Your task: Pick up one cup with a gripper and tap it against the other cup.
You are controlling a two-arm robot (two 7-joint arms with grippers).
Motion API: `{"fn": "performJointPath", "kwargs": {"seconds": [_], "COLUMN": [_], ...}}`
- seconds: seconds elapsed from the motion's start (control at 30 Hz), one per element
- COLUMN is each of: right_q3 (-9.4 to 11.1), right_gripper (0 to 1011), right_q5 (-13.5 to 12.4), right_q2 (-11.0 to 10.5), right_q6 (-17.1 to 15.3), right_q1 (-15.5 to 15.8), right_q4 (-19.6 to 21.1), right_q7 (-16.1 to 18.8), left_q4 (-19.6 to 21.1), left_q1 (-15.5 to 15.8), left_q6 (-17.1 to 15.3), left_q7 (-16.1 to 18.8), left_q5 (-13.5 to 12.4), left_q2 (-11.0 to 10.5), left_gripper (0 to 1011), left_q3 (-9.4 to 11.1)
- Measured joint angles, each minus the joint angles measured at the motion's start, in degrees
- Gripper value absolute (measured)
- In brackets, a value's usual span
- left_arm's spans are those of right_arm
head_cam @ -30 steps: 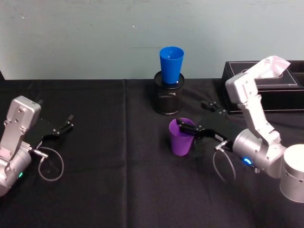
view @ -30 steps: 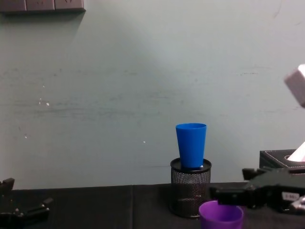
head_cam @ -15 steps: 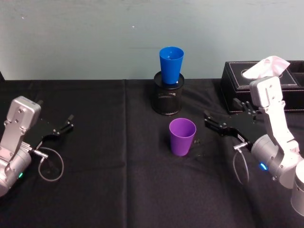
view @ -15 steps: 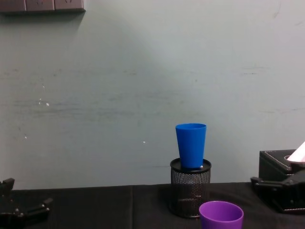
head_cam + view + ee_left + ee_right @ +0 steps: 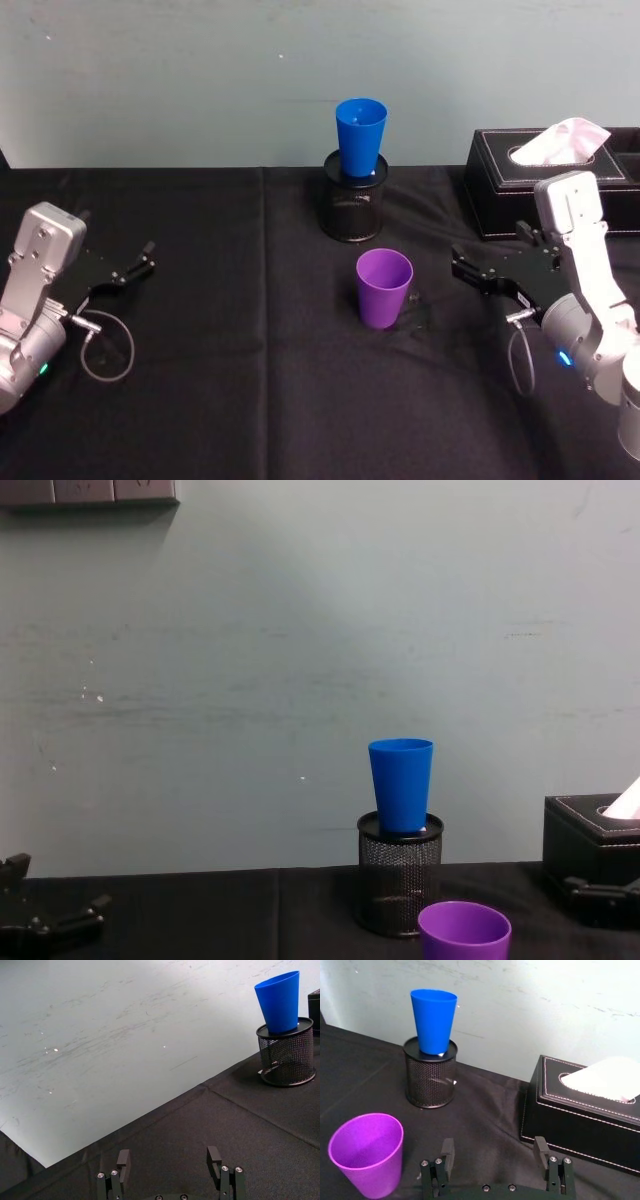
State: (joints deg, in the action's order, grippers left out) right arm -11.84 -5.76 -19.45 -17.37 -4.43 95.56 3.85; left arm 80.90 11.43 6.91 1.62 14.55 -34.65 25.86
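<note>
The purple cup (image 5: 384,288) stands upright on the black tablecloth (image 5: 250,400), near the middle and open end up. Behind it, farther from the robot, the blue cup (image 5: 361,135) sits upright on the top of a black mesh pen holder (image 5: 352,207), well above the table. The two cups are apart.

The right gripper (image 5: 462,263) hovers to the right of the purple cup, apart from it, its fingers spread and holding nothing; the right wrist view shows the two fingers wide with bare cloth between them. The left gripper (image 5: 147,256) rests at the far left of the table, fingers also spread, empty and idle.

The step in hand looks like drawing the open right gripper back from the purple cup. To grasp the cup well, the right gripper should come in level from the right, with one finger either side of the cup wall below the rim, and close gently, since a thin tapered plastic cup can squeeze out upward or tip. The lift must be high enough to reach the raised blue cup, and the tap should be light, or the blue cup may be knocked off its holder.

In the chest view the purple cup is cut off at the bottom edge. A tissue box (image 5: 545,185) stands at the far right.
</note>
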Motion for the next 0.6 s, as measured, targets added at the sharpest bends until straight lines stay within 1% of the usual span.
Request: {"fn": "performJointPath", "kwargs": {"seconds": [0.17, 0.27, 0.4, 0.6], "right_q3": [-0.3, -0.5, -0.5, -0.3], "right_gripper": [1003, 1003, 1003, 1003], "right_q5": [1.3, 1.9, 2.3, 2.6], "right_q2": [0.5, 1.1, 1.6, 2.0], "right_q6": [-1.0, -1.6, -1.6, -1.3], "right_q1": [-0.8, -1.9, -2.7, -3.2], "right_q4": [-1.0, -2.2, -3.3, -4.0], "right_q7": [-0.1, 0.4, 1.0, 1.7], "left_q4": [0.0, 0.0, 0.0, 0.0], "left_q1": [0.0, 0.0, 0.0, 0.0], "left_q6": [0.0, 0.0, 0.0, 0.0], "left_q7": [0.0, 0.0, 0.0, 0.0], "left_q5": [0.0, 0.0, 0.0, 0.0], "left_q2": [0.0, 0.0, 0.0, 0.0], "left_gripper": [1000, 1000, 1000, 1000], "left_q3": [0.0, 0.0, 0.0, 0.0]}}
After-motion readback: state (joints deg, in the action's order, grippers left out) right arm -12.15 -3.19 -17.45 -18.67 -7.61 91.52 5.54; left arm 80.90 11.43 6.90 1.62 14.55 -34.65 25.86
